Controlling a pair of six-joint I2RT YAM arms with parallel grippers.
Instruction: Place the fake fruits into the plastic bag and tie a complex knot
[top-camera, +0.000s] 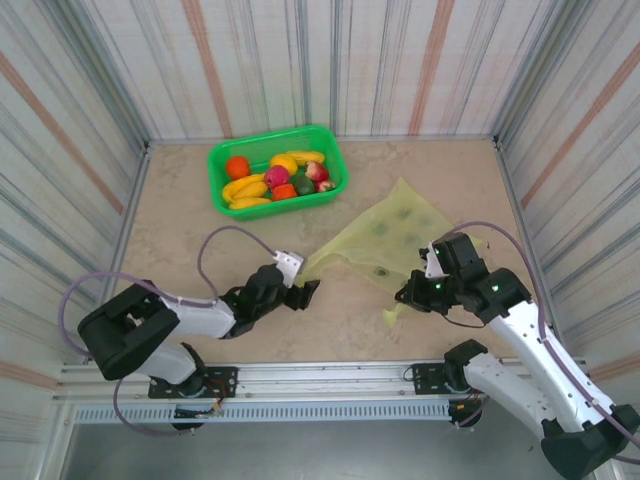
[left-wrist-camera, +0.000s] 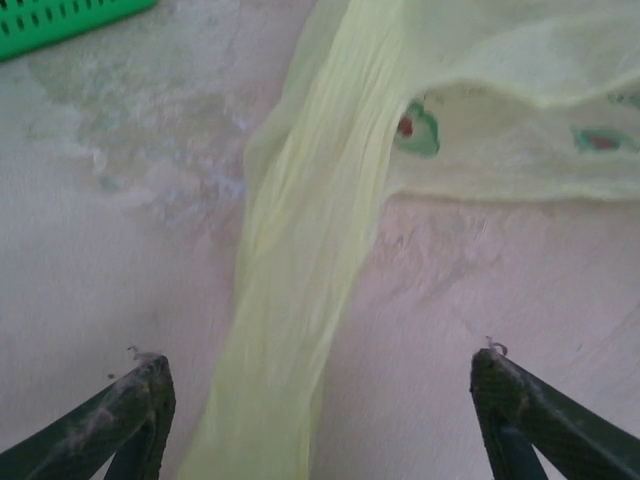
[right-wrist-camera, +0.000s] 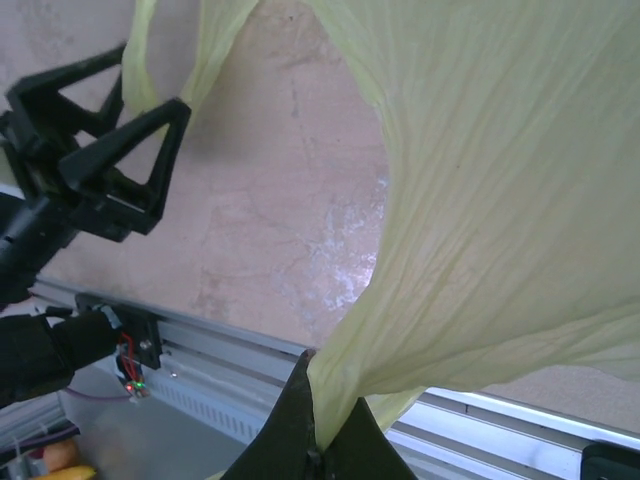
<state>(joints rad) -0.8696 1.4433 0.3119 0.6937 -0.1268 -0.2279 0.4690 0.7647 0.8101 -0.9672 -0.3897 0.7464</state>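
**A:** The plastic bag is partly lifted off the bench, right of centre. The right hand is pinched tight on its near edge, with film bunched between the fingers.

**B:** That's an anchor, I'd say: hold one side so the mouth can be pulled apart. And the left hand?

**A:** Spread wide and low over the bench, one finger on each side of a handle strip that runs toward it. It grips nothing.

**B:** So it's lined up to take that strip. Where are the fake fruits?

**A:** All piled in the green basket, at the back, just left of centre, well apart from the bag. None is bagged yet.

**B:** That film is thin, mind. It could slide out if the pinch lands off-centre.
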